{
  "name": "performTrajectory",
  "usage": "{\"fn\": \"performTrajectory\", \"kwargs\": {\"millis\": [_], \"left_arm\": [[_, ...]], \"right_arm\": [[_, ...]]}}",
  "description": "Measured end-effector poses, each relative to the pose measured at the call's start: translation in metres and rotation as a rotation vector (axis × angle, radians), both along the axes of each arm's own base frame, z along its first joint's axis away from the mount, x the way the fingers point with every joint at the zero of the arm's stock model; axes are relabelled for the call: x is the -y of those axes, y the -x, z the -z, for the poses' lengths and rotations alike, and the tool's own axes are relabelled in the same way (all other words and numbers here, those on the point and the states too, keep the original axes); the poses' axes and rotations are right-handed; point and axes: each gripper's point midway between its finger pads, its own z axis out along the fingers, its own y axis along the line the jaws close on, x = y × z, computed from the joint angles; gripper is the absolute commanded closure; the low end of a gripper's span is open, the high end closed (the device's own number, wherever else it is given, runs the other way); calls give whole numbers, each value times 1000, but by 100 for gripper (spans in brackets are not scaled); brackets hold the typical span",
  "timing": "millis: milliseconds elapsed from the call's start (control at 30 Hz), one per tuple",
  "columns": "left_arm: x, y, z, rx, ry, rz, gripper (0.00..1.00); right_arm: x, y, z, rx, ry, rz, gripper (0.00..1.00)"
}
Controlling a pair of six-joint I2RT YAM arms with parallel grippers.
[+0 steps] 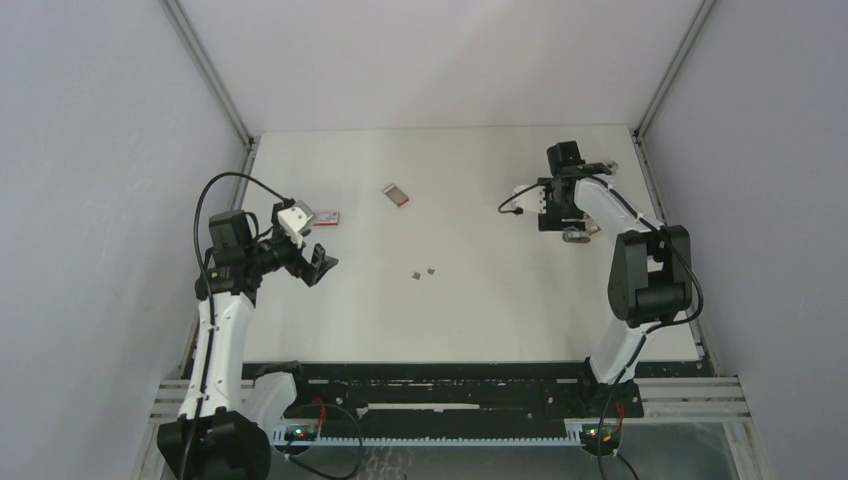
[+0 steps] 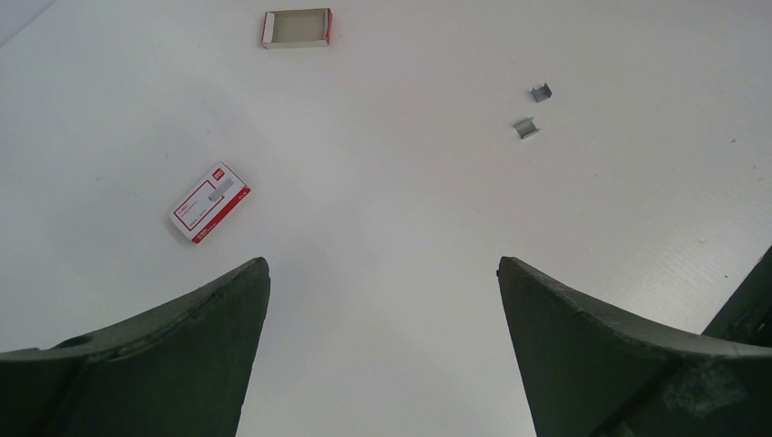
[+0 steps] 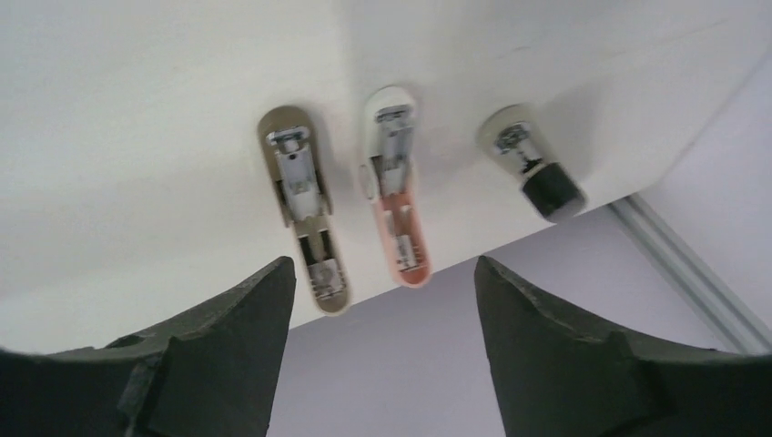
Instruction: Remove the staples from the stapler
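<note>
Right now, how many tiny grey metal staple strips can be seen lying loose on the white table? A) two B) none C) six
A: the left wrist view shows just two tiny grey metal staple strips lying close together on the white table.

The left gripper (image 2: 382, 266) hangs over the white tabletop (image 2: 391, 191). Its two dark fingers (image 2: 196, 350) are spread wide, with bare surface showing between them. Just beyond the left finger lies a closed red-and-white box (image 2: 210, 202), turned at a slant. Farther off, an open tray (image 2: 297, 27) with red ends lies flat, grey inside. Well to the right of both, two short grey staples (image 2: 541, 92) lie near each other, apart. The tabletop's edge cuts across the upper left.
</note>
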Motion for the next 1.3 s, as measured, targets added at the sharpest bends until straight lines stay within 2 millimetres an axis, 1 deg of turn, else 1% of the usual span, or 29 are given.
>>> {"fn": "performTrajectory", "kwargs": {"millis": [167,200,267,400,500,567,700,767,833,900,1000,1167,1300], "left_arm": [[0,0,0,0,0,0,0],[0,0,0,0,0,0,0],[0,0,0,1,0,0,0],[0,0,0,2,0,0,0],[0,0,-1,3,0,0,0],[0,0,-1,5,0,-1,0],[-1,1,-3,15,-2,-2,0],[-1,1,-4,17,-2,0,0],[-1,1,-4,16,-2,-1,0],[-1,1,-4,17,-3,-1,0],[-1,1,-4,18,-4,-1,0],[-1,1,-4,18,-4,-1,0],[-1,1,-3,18,-4,-1,0]], "right_arm": [[-15,-18,-30,96,-90,24,3],[-18,-21,-36,114,-110,34,0],[-24,-29,-51,159,-154,55,0],[-29,-46,-74,232,-210,109,0],[-29,-68,-88,287,-234,170,0],[-27,-89,-93,321,-252,237,0],[-20,-127,-90,363,-305,410,0],[-14,-139,-85,376,-333,507,0],[-7,-147,-78,381,-367,609,0],[-1,-149,-69,374,-408,718,0],[9,-144,-60,354,-479,873,0],[26,-139,-54,331,-664,1146,0],[43,-139,-49,318,-805,1333,0]]}}
